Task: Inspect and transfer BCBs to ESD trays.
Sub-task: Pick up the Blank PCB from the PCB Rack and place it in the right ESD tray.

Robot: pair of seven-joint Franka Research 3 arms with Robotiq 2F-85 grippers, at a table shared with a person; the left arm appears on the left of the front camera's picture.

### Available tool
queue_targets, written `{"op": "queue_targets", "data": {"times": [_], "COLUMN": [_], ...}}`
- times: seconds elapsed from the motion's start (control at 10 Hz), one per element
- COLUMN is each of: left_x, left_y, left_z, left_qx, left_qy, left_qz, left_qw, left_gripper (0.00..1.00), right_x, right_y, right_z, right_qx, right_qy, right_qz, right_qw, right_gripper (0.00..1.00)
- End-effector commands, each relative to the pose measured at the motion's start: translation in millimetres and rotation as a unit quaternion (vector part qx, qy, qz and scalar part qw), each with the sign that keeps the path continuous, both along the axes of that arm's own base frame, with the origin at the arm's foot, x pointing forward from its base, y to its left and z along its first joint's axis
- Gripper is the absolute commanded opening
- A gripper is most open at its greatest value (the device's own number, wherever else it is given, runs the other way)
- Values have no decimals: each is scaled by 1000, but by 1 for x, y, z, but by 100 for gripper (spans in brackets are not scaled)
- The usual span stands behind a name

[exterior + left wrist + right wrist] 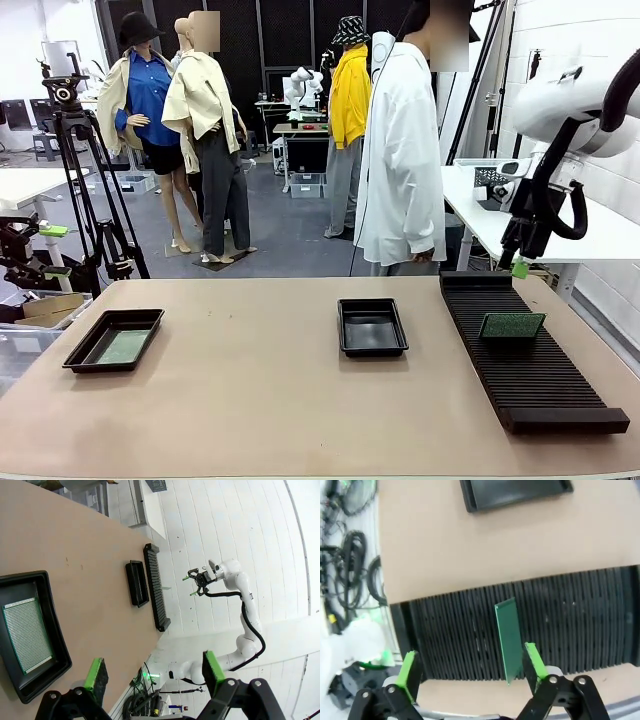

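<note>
Right jaws open over the upright BCB (511, 325) in the rack (530, 375)

Spread wide and gripping nothing above the rack's far end, near the far right corner of the table (260, 400), with the BCB on edge in a slot partway along. From the wrist, nearer one green pad (533, 661) than the other: shift sideways to centre it, keep both pads square to its flat faces, lower straight, pinch only the top edge, then lift along the slot to avoid jamming or bending. Probably bound for the empty ESD tray (372, 326) mid-table, just beside the rack. Left jaws likewise spread and empty, beside the other ESD tray (75, 362) by the left edge, second BCB (122, 346) flat inside
</note>
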State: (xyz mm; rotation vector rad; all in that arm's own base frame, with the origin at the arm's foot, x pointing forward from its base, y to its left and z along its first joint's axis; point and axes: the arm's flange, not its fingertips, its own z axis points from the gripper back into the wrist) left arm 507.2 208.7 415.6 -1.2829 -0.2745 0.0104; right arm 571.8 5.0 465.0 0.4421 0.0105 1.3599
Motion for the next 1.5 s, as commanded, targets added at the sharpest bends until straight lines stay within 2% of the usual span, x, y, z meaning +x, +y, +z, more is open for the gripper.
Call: {"op": "queue_targets", "data": {"times": [0.0,0.1,0.3,0.6,0.8,1.4], "left_x": [2,2,2,2,2,2], "left_y": [0,0,0,0,0,0], "left_z": [3,3,3,3,3,3], "left_qx": [3,3,3,3,3,3], "left_qy": [6,6,6,6,6,6], "left_qz": [5,5,5,5,5,5], "left_qw": [1000,1000,1000,1000,1000,1000], "left_gripper": [100,100,100,100,100,100], "right_x": [-20,-28,-41,-57,-61,-47], "right_y": [7,12,21,22,19,14], "right_z": [-14,-15,-22,-31,-39,-69], "right_qx": [-63,-81,-118,-146,-157,-136], "right_qy": [-29,-33,-92,-149,-155,-159], "right_qz": [35,44,39,37,34,8], "right_qw": [997,995,988,977,975,978], "right_gripper": [100,100,100,100,100,100]}}
